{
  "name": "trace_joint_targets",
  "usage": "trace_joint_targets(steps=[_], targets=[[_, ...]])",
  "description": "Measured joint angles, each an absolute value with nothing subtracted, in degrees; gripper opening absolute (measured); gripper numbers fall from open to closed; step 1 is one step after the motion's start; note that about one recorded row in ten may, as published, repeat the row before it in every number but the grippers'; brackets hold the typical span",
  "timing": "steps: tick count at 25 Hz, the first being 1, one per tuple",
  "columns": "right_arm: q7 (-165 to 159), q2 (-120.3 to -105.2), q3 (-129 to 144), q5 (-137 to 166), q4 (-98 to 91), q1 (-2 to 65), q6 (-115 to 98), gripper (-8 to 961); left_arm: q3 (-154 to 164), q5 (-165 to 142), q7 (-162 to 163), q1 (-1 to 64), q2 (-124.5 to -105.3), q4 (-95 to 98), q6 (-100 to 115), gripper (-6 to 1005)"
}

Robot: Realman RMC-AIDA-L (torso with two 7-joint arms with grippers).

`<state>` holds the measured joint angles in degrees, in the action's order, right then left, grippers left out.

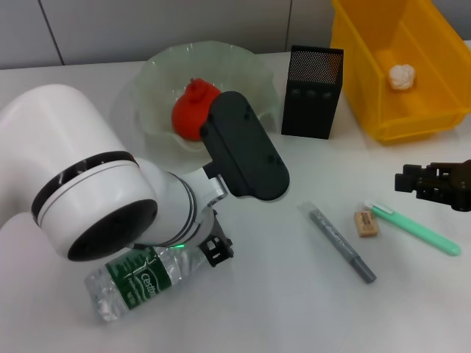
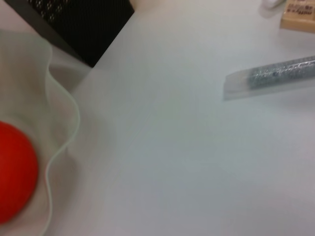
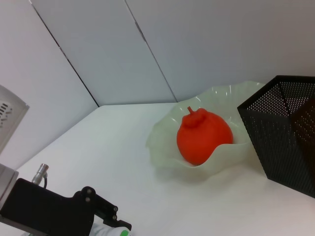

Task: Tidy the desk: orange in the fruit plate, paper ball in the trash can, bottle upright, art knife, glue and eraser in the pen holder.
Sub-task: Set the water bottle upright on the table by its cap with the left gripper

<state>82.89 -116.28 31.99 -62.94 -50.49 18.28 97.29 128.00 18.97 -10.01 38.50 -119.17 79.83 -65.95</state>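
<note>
1. One bottle is what you have to right: it lies on its side at the near left of the table, long axis running left to right, partly under the left arm.
2. You cannot tell from any view whether the left gripper is spread or closed; it sits just beside the bottle's right end.
3. One orange sits in the fruit plate, knob up, and one paper ball lies in the trash can.
4. One pen holder stands upright between plate and bin.
5. One eraser lies between one grey pen and one green knife, both slanting toward your near right.
6. Your right gripper hovers at the right edge, above the knife; its claw state cannot be made out.
</note>
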Motion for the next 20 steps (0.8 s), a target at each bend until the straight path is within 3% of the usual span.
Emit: trace_joint_targets(steps=[20], targets=[[83.06, -116.28, 31.38, -62.79, -50.54, 18.28, 97.3, 293, 128.71, 11.31, -9.4, 33.8, -119.18, 89.86, -66.36, 450]])
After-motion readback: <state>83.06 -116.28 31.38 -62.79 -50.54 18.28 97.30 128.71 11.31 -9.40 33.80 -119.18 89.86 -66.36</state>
